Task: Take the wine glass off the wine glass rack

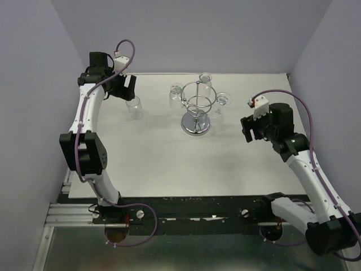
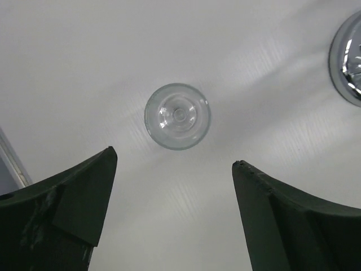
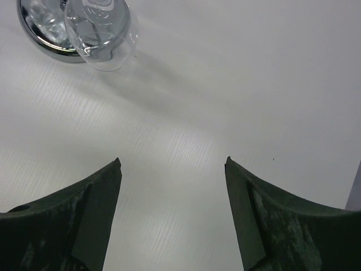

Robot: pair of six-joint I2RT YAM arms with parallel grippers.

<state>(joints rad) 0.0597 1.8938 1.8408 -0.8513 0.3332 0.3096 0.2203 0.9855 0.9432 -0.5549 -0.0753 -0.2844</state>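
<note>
- From the top view, we have the wine glass rack (image 1: 196,116) standing toward the middle of the far edge of the table (image 1: 152,164), with three hanging glasses (image 1: 176,95) on its hooks. One wine glass (image 1: 134,107) stands free on the table toward the far-left corner, well apart from the rack. The left gripper (image 1: 125,90) hovers just beyond it, and the right gripper (image 1: 247,129) waits near the right edge, level with the rack.
- From the left wrist, we look straight down on the wine glass (image 2: 177,116), seen as concentric clear rings; we cannot tell which way up it stands. The left gripper (image 2: 174,158) is spread wide and holds nothing. The rack's mirrored base (image 2: 347,56) peeks in at the right.
- From the right wrist, the right gripper (image 3: 172,160) is also wide apart and empty over bare table. One hanging glass (image 3: 101,34) dangles over the rack's base (image 3: 39,28) at top left.
- Our read is that one glass is already off and released. If another is wanted, the right arm is closest; it would need to close gently on the bowl and slide the foot out of its loop without rocking the stand.
- The surface is plain white, closed in by pale walls (image 1: 197,34), with a dark rail (image 1: 186,217) along the near edge.
</note>
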